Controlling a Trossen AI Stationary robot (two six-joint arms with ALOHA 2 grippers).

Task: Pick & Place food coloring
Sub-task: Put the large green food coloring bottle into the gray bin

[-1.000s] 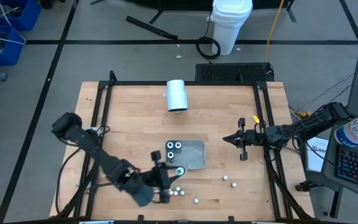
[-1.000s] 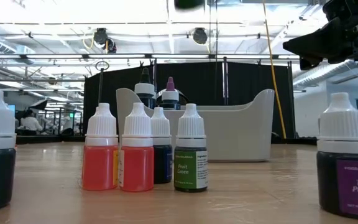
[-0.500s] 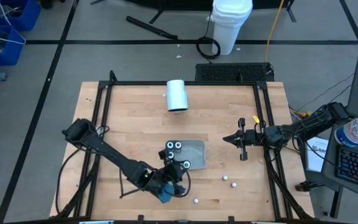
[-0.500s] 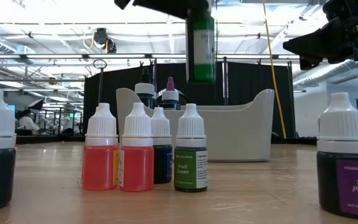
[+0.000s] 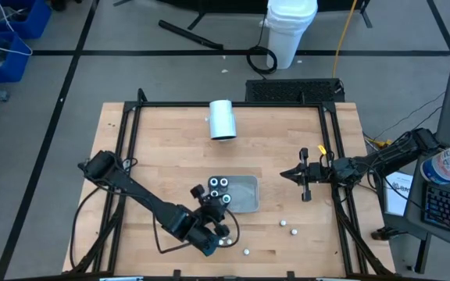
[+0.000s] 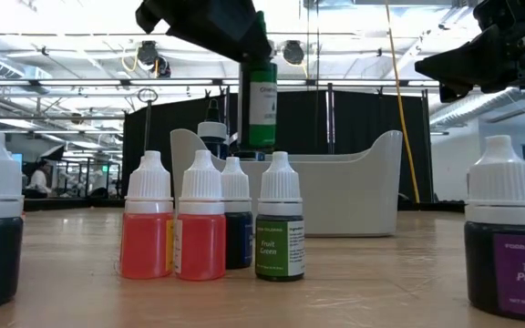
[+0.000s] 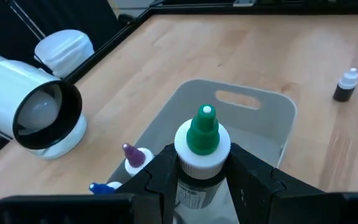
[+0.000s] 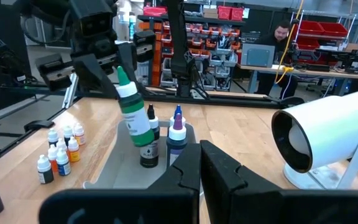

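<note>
Green bottle [image 6: 262, 102] shifted over tray [image 5: 248, 187], three inside

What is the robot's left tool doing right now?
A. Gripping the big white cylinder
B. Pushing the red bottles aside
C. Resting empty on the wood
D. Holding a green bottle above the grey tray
D: the left tool is clamped on the green bottle, held in the air over the grey tray.
</note>
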